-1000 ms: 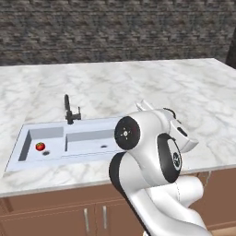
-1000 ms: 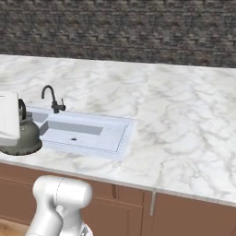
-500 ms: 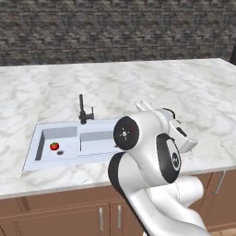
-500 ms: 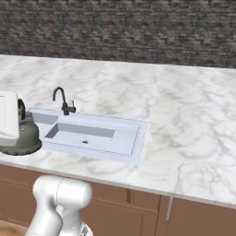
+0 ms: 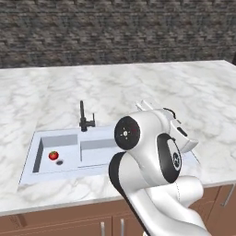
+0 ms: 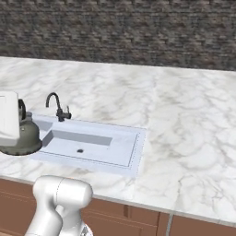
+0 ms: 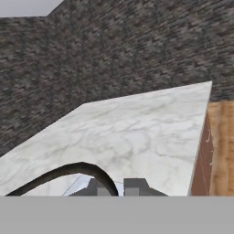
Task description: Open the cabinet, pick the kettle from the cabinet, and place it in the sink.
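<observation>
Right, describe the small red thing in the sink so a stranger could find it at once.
Start at the marble counter and find the pale double-basin sink set into it, with the slim black faucet behind. In the left base view, look in the smaller basin, left of the divider: a small round red fruit, like a tomato, lies on its floor, the one spot of colour there.

White glossy arm (image 5: 156,184), dark round joints.

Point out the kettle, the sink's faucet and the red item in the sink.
kettle (image 6: 24,137): right base view, on its grey body.
faucet (image 5: 83,118): left base view, on its upright black stem.
red item (image 5: 53,155): left base view, on its middle, in the sink's small basin.
</observation>
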Available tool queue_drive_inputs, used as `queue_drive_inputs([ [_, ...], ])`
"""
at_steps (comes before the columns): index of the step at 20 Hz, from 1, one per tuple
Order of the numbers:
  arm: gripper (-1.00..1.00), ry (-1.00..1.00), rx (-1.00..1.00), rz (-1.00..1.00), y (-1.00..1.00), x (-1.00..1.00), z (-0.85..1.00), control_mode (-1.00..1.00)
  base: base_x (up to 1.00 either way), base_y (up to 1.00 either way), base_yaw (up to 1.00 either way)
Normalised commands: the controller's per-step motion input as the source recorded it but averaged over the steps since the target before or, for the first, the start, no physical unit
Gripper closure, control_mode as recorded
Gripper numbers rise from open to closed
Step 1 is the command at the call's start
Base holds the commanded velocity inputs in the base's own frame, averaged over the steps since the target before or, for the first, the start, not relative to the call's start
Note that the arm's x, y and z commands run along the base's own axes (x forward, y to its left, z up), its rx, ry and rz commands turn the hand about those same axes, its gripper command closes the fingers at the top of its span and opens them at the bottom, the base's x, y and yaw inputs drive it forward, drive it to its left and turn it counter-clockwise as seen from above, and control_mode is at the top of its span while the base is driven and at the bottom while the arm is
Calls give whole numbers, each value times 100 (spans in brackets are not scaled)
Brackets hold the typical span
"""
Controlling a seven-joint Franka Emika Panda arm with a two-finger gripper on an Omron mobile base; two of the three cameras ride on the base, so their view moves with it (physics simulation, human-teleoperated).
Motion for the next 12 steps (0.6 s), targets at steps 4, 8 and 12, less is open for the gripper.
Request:
queue_drive_inputs([
  [4, 100, 0, 0, 0, 0, 0, 0, 100, 26, 13, 0],
  [8, 100, 0, 0, 0, 0, 0, 0, 100, 4, 28, -1],
  [12, 100, 0, 0, 0, 0, 0, 0, 100, 3, 32, -3],
])
